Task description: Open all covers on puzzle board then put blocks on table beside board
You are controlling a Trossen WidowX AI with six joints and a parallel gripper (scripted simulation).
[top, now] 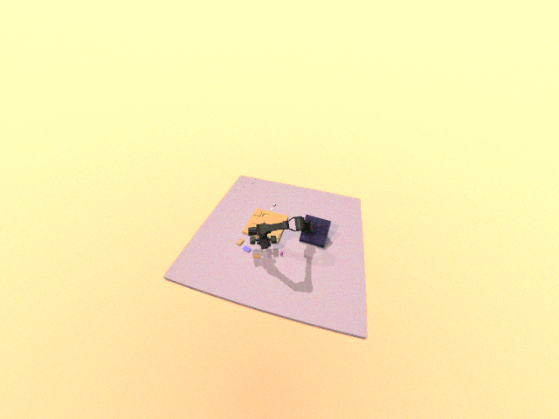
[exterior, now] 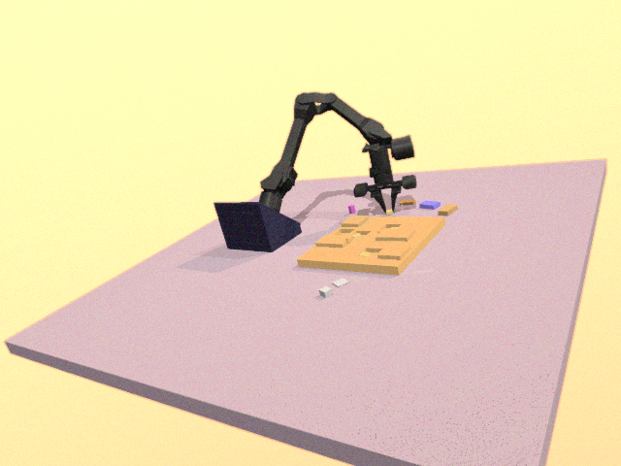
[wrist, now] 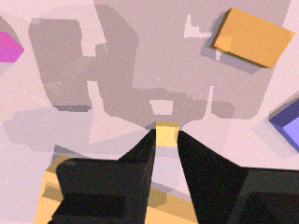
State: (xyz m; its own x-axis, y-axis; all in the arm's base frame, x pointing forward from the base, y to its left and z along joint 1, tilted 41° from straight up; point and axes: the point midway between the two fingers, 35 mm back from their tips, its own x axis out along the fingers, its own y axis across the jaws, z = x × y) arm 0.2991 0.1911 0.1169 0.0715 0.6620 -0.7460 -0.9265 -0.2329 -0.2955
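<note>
My gripper [exterior: 390, 211] [wrist: 165, 133] is shut on a small yellow block [exterior: 388, 213] [wrist: 167, 135], low over the table just beyond the board's far edge in the exterior view. The orange puzzle board [top: 251, 226] [exterior: 345, 266] [wrist: 181, 210] lies flat. Raised covers show on it, among them a wide one [exterior: 393, 235], one near the front right [exterior: 394, 250], one at the left [exterior: 333, 241] and one at the back left [exterior: 355, 220]. Openings show beside the covers, with a yellow piece [exterior: 357, 235] in the middle one; whether the others hold blocks is unclear.
Two orange pieces [top: 240, 242] [exterior: 447, 210], [top: 256, 256] [exterior: 407, 202] [wrist: 254, 37], a violet piece [top: 246, 249] [exterior: 430, 204] [wrist: 291, 128] and a magenta piece [top: 281, 253] [exterior: 351, 209] [wrist: 7, 48] lie beyond the board. Two white pieces [exterior: 325, 291] [exterior: 341, 282] lie on its opposite side. The dark base [top: 315, 234] [exterior: 245, 228] stands beside it.
</note>
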